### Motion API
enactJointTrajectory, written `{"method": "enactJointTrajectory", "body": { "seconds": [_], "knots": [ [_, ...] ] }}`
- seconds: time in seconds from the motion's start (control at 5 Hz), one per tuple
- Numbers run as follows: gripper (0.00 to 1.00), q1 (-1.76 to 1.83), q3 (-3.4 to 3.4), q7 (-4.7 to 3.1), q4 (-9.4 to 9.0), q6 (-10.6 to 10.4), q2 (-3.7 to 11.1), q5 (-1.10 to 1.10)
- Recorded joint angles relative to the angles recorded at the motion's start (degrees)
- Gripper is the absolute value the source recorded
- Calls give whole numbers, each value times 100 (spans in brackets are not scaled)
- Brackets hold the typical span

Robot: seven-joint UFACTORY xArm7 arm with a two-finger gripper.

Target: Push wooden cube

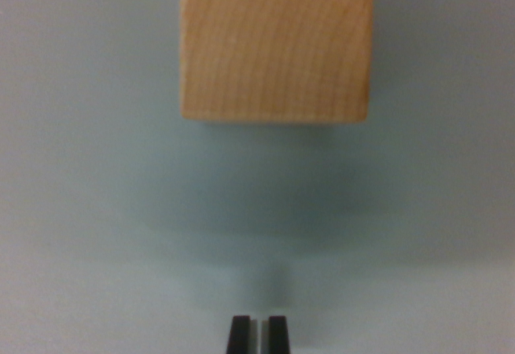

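The pincer (258,323) stood nearly closed and empty, apart from the cube (276,42), which lay straight ahead of its tips on the bench (88,233).

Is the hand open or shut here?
Shut, or nearly: the hand shows two dark fingertips with only a sliver between, holding nothing, short of the wooden cube.

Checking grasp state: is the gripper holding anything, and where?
Nothing held. The gripper fingertips sit nearly together with nothing between them, apart from the cube, which lies ahead on the table.
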Motion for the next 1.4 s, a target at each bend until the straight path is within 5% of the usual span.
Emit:
{"method": "enactJointTrajectory", "body": {
  "seconds": [0.8,1.4],
  "knots": [
    [100,3,6,5,87,30,57,8],
    [100,14,25,19,360,126,236,32]
  ]
}}
